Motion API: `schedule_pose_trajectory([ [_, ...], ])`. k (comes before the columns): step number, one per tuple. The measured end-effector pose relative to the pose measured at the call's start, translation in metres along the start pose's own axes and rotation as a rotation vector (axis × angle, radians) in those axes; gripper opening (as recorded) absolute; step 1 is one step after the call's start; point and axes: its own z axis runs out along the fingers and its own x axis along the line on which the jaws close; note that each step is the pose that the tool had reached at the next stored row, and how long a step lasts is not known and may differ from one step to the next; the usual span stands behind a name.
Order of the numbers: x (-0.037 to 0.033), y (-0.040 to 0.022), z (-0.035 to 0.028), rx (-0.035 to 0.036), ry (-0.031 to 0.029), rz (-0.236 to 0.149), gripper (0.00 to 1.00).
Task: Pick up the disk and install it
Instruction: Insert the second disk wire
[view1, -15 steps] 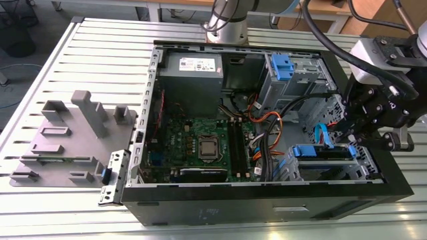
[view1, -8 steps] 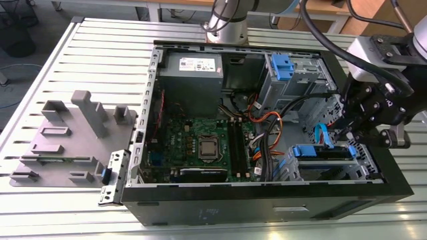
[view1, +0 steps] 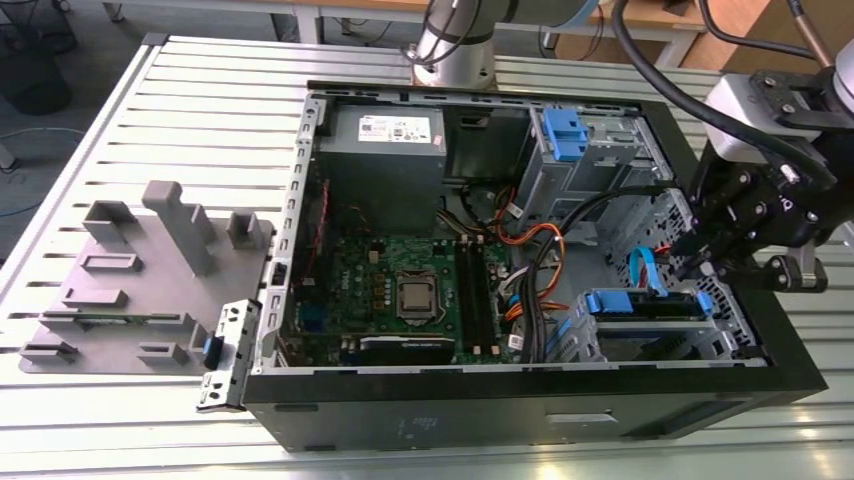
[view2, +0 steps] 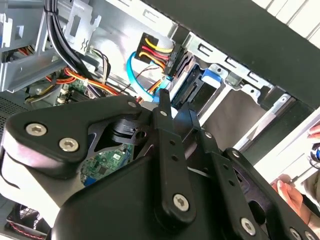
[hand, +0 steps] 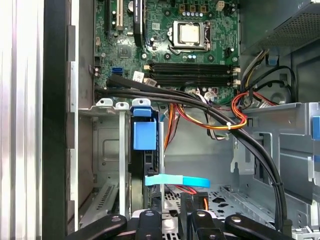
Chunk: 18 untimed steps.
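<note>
cropped by the picture's edge in the first wrist view: the tool (hand: 171, 210). of the disk (hand: 143, 136), edge-on in the drive cage (hand: 106, 147), just a blue rail and a dark side to go on; no reading its label, no telling whether seated all the way. in the exterior view, sunk in that cage, mostly out of sight. in the second wrist view, much of the computer case (view2: 240, 35) blocked by the tool's body. at that picture's border, part of a person's hand (view2: 294, 196), the rest cut off. too small to read: the sticker (view1: 388, 127) on the power supply (view1: 380, 160). running off the exterior view's edges: the bench (view1: 200, 85).
</note>
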Motion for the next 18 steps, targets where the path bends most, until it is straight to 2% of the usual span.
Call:
schedule_pose_trajectory([
  [10, 0.0, -0.0006, 0.0001, 0.0, -0.0001, 0.0, 0.31],
  [11, 0.0, -0.0006, 0.0001, 0.0, -0.0002, 0.0, 0.37],
  [18, 0.0, -0.0019, 0.0002, 0.0, -0.0001, 0.0, 0.37],
])
